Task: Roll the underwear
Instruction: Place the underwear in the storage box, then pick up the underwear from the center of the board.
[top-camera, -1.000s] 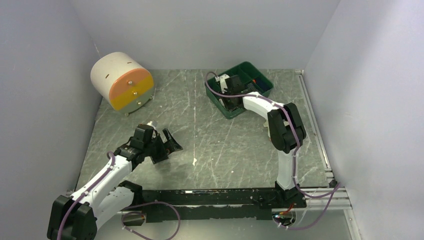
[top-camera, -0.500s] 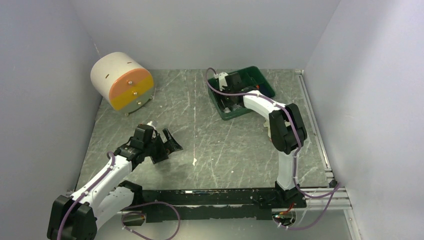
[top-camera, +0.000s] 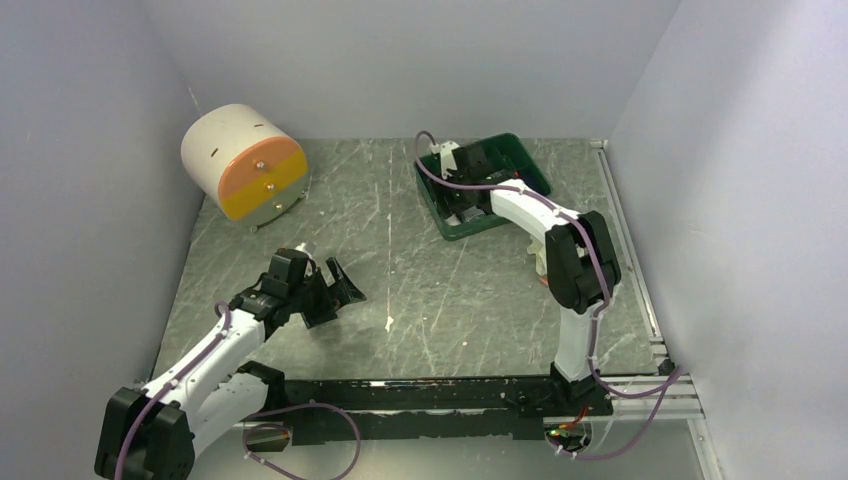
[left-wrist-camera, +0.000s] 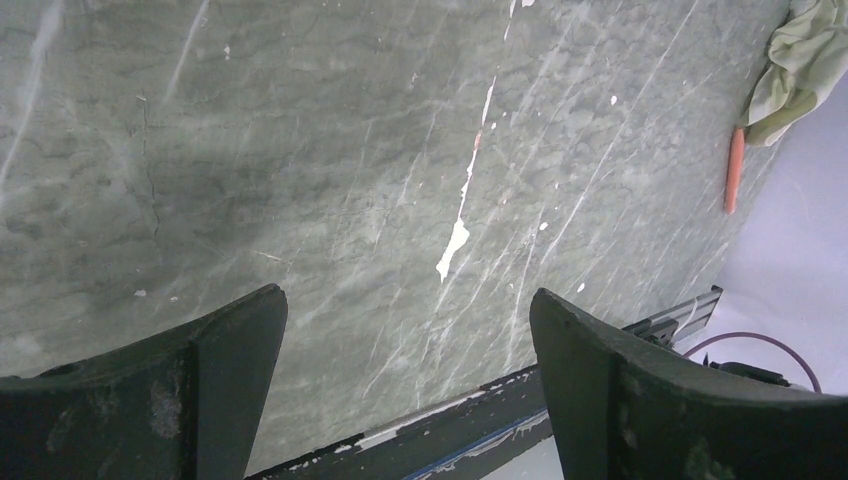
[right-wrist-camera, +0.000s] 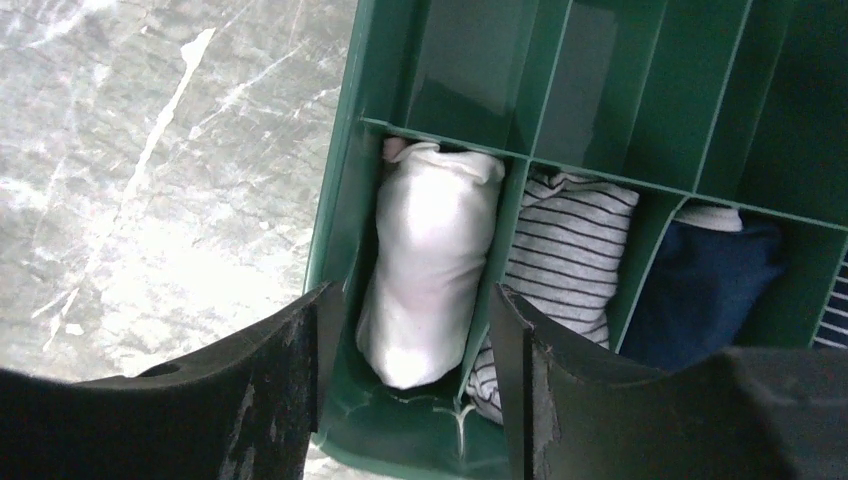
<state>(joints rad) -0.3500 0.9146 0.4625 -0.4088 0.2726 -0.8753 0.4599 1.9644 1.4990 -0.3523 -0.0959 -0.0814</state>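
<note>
Over the white underwear roll (right-wrist-camera: 425, 270), right fingers (right-wrist-camera: 260, 400) half-open, empty; left fingers (left-wrist-camera: 200, 390) wide, empty. The right fingers are clear of the cloth and already lifting.

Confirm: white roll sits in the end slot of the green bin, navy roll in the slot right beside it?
One thing is off. In the right wrist view the white roll does sit in the end slot of the green bin, but the striped roll is right beside it; the navy roll is one slot further along.
</note>
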